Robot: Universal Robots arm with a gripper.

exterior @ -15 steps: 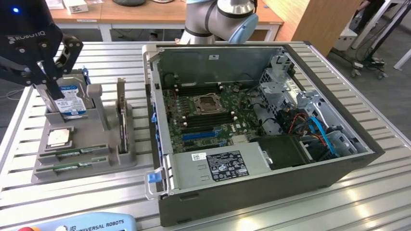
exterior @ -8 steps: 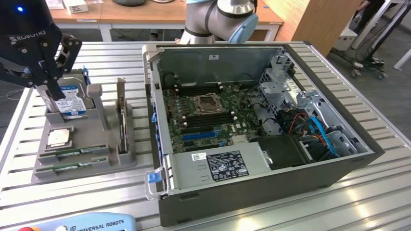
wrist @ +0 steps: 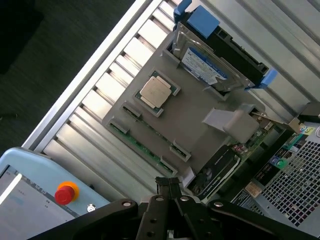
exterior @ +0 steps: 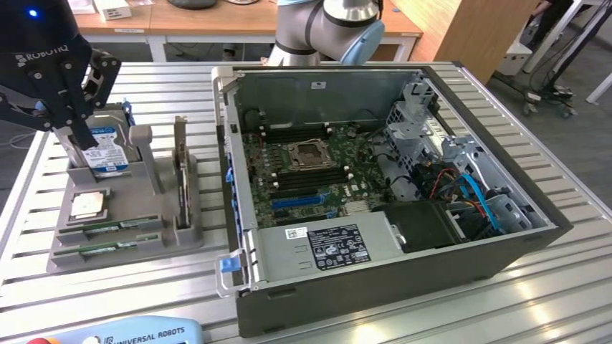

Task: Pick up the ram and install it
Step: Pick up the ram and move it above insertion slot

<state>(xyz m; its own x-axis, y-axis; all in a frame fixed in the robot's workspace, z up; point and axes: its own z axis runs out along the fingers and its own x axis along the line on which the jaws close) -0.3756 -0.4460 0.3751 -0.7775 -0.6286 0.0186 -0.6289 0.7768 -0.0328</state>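
slatted metal table (exterior: 125, 301) carries a grey fixture tray (exterior: 134, 208) beside the open computer case (exterior: 383, 279). the ram (exterior: 115, 246) stands upright in a slot along the tray's edge, presented for picking. the gripper (exterior: 84, 136) hangs over the tray near the hard drive (exterior: 107, 154), fingertips together, holding nothing.

Open computer case (exterior: 383, 290) beside grey parts holder (exterior: 125, 252).
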